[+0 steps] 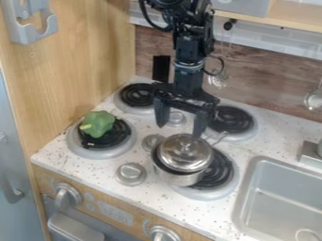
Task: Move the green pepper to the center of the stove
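The green pepper (98, 124) lay on the left front burner (94, 153), near the front left corner of the stovetop (165, 193), the coil (116, 136) probably keeping it from rolling. The lidded pot (182, 160) sat on the right front burner (211, 193), crowding the center, so the landing spot looked tight. Above the middle, the gripper (180, 131) hung empty, jaws parted, presumably to leave room for the pepper's width.
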`<state>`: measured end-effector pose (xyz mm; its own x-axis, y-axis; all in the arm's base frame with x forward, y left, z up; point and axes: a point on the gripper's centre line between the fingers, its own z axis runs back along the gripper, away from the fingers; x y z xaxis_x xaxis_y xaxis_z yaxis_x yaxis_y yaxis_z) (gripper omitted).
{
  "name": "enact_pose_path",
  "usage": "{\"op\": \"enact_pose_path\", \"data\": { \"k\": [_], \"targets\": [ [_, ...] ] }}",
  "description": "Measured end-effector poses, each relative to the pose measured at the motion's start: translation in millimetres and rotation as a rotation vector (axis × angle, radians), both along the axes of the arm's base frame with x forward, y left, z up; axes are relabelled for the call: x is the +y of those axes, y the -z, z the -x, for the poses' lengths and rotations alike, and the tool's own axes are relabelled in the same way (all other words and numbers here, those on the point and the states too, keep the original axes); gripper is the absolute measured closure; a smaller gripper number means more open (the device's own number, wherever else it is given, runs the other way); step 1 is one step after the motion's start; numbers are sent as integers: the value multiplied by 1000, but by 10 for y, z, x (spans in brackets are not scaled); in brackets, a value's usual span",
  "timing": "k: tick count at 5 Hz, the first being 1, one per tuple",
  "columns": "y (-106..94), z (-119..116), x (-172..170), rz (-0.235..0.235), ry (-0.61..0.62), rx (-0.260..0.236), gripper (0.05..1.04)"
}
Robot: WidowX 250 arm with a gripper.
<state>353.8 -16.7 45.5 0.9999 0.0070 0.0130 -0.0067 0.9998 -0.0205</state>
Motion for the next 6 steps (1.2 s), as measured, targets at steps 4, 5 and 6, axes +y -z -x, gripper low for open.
{"op": "enact_pose_path", "data": {
  "k": [4, 5, 6],
  "targets": [
    [40, -180, 1564, -91, -400, -1, 85],
    [276, -326, 1682, -89, -397, 19, 85],
    [417, -449, 1724, -88, -380, 44, 85]
  ]
}}
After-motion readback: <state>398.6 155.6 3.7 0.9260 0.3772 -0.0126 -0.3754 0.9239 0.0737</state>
